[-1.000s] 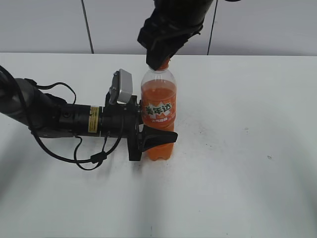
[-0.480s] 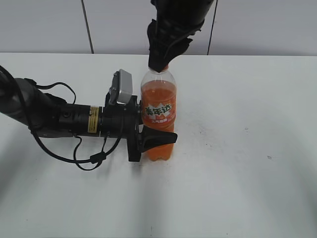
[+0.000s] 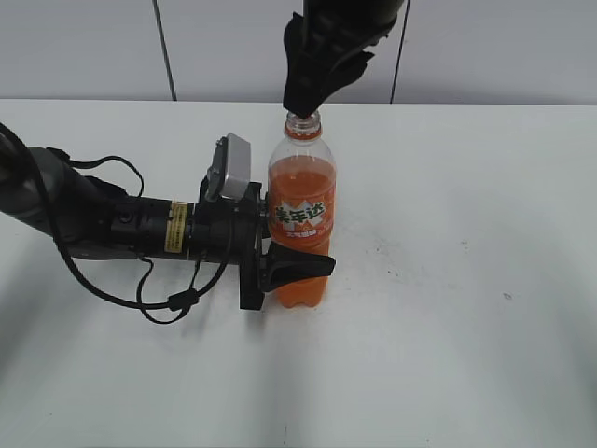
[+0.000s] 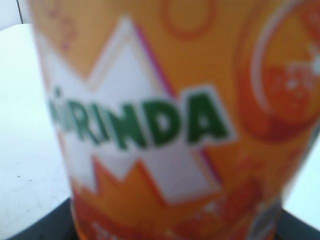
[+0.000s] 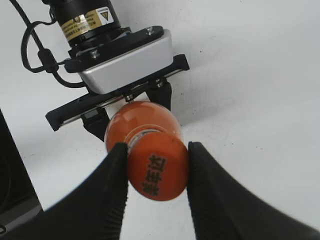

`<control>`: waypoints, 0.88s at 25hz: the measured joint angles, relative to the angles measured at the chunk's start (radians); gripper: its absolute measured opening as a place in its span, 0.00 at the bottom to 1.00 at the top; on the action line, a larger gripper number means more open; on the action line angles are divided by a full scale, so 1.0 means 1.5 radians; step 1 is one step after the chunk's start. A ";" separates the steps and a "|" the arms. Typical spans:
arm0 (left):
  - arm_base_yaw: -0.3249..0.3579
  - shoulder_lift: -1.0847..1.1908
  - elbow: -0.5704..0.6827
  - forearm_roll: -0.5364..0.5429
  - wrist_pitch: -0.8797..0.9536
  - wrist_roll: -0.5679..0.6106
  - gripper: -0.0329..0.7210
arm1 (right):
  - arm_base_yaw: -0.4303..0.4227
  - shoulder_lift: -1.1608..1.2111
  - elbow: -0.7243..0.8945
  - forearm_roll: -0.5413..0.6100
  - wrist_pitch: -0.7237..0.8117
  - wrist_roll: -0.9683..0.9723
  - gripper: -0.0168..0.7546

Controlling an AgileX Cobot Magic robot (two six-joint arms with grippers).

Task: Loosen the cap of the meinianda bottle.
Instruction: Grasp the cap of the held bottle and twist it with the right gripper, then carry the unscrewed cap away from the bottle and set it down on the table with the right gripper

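**Orange bottle clamped low, cap pinched from above**

The cap (image 5: 157, 171) is a small round orange disc with dark characters printed on its top, seen from above in the right wrist view. It is held just above the open neck of the meinianda bottle (image 3: 301, 219), which stands upright near the middle of the white table (image 3: 466, 308). The bottle is slim clear plastic, filled with orange drink up to the shoulder, the neck above that clear. Its orange label carries white characters edged in green; on the side facing the left wrist camera the label (image 4: 150, 125) reads "MIRINDA" in green letters on a white jagged patch, blurred by closeness.

The right gripper (image 5: 156, 172) comes down from above, its two black fingers (image 5: 112, 190) pressed against opposite sides of the cap, closed narrowly on it. In the exterior view this gripper (image 3: 303, 105) hangs straight over the bottle top, covering the cap.

The left gripper (image 3: 294, 269) lies level with the table, reaching in from the left, and clasps the lower body of the bottle below the label; one black finger (image 3: 303, 268) wraps across the front. A grey camera box (image 3: 229, 165) sits on its wrist, and black cables (image 3: 159, 299) loop down onto the table beside the arm.

Behind the table stands a pale grey panelled wall (image 3: 93, 47) with dark vertical seams.
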 joint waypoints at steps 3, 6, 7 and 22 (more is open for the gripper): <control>0.000 0.000 0.000 0.000 0.000 0.000 0.58 | 0.000 -0.007 0.000 -0.014 0.000 0.039 0.38; 0.000 0.000 0.000 0.001 0.000 0.000 0.58 | 0.000 -0.022 0.000 -0.066 0.000 0.141 0.38; 0.000 0.000 0.000 0.001 0.000 0.000 0.58 | -0.001 -0.027 0.000 -0.094 -0.001 0.189 0.38; 0.000 0.000 0.000 0.002 -0.001 -0.008 0.58 | -0.253 -0.102 0.265 -0.106 -0.080 0.467 0.38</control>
